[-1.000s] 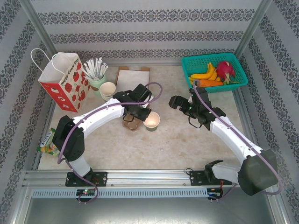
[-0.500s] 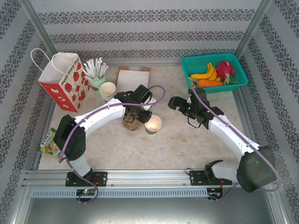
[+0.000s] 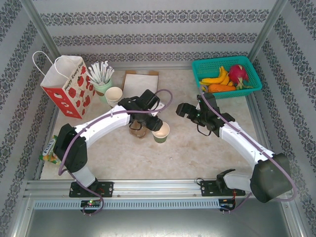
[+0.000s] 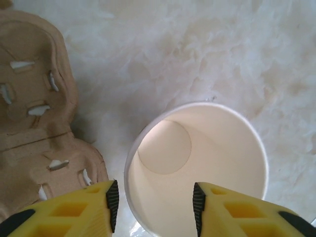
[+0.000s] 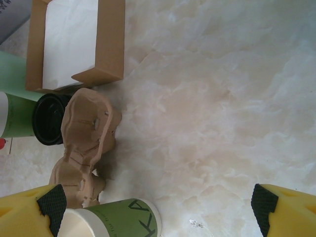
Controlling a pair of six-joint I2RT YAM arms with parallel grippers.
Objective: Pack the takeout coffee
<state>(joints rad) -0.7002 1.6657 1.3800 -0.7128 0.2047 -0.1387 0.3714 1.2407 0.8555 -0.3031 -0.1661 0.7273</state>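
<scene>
the takeout coffee cup (image 3: 161, 132) (image 4: 197, 158) (image 5: 118, 222) stands upright and open-topped near the middle of the marble table (image 3: 187, 153), just beside a brown pulp cup carrier (image 3: 137, 131) (image 4: 34, 123) but not touching it. the left gripper (image 3: 154, 123) (image 4: 154, 202) hangs over the cup's near rim, released, one yellow finger (image 4: 74, 207) outside the wall and the other over the mouth. the right gripper (image 3: 183, 109) (image 5: 158, 202) hovers apart from the cup, jaws spread wide with nothing between them. past the carrier a black lid (image 5: 49, 119) lies near a brown box of white napkins (image 5: 74, 42)
</scene>
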